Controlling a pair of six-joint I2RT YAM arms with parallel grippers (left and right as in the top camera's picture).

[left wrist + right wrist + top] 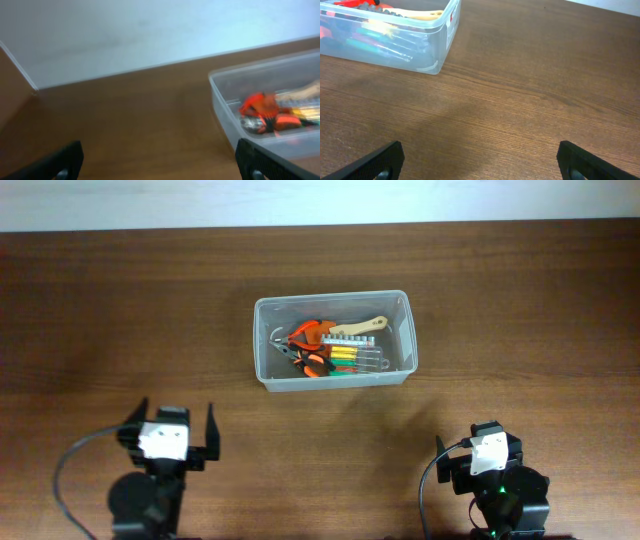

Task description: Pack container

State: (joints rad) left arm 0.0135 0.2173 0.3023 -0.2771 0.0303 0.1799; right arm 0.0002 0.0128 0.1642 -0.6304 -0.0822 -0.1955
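- The brown wooden table (120, 310) is carrying everything, and a pale wall is running along its far edge.
- The container (262, 345) is sitting a little right of the table's middle, its long sides running left to right, open at the top and well apart from both arms. I am judging it to be light, thin plastic: the walls are likely flexing under a hard pinch, and the smooth sides are looking slippery, so the rim is offering the safest hold. With loose tools inside it is probably carrying more weight than an empty bin, and the load is apt to slide if it tips. Pinching the rim at each short end, one gripper per end, is looking steadier than one grip on the near long wall.
- The left gripper (175, 420) is hanging near the table's near-left edge, its jaws spread wide and holding nothing.
- The right gripper (480, 162) is hanging at the near right, its jaws likewise wide apart and gripping nothing. The container's near-right corner is showing far and left in its wrist view.
- A wooden-handled brush (360, 328) is lying along the far side of the container.
- Orange-handled pliers (308, 350) are lying in its left half.
- Slim green and yellow tools (345, 360), perhaps screwdrivers, are lying just right of the pliers.
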